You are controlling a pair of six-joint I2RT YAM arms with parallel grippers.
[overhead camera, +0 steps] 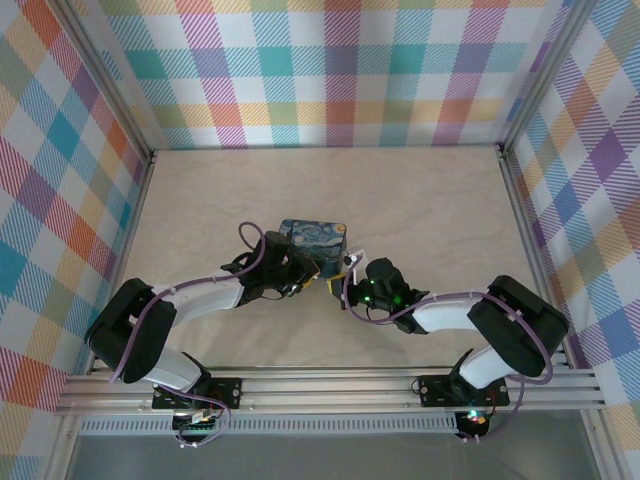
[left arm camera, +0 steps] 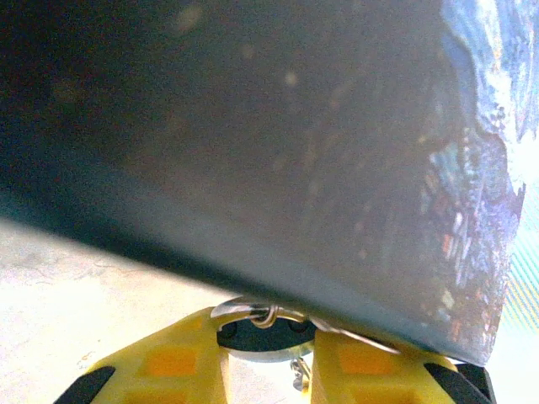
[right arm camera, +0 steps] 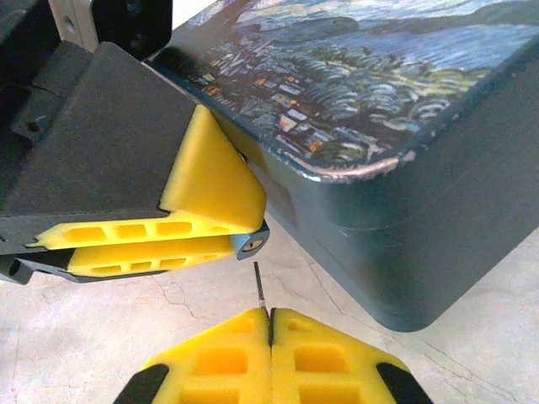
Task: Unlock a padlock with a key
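Note:
My left gripper (right arm camera: 221, 238) is shut on the tiny blue padlock (right arm camera: 253, 241). Its keyhole end sticks out past the yellow fingers and faces the right wrist camera. In the left wrist view the padlock's silvery shackle (left arm camera: 268, 315) shows between the left gripper's (left arm camera: 268, 341) pads, close under the tin's side. A thin key (right arm camera: 260, 284) is pinched in my shut right gripper (right arm camera: 270, 315), with only its dark blade showing. The blade points up at the padlock, and its tip stops a short gap below the keyhole. From above, both grippers (overhead camera: 303, 276) (overhead camera: 346, 276) meet just in front of the tin.
A starry-night-printed rectangular tin (overhead camera: 314, 238) stands on the beige table (overhead camera: 430, 210), right behind the padlock and close beside both grippers. Its dark side wall (left arm camera: 253, 151) is right in front of the left wrist camera. Plaid walls enclose the table.

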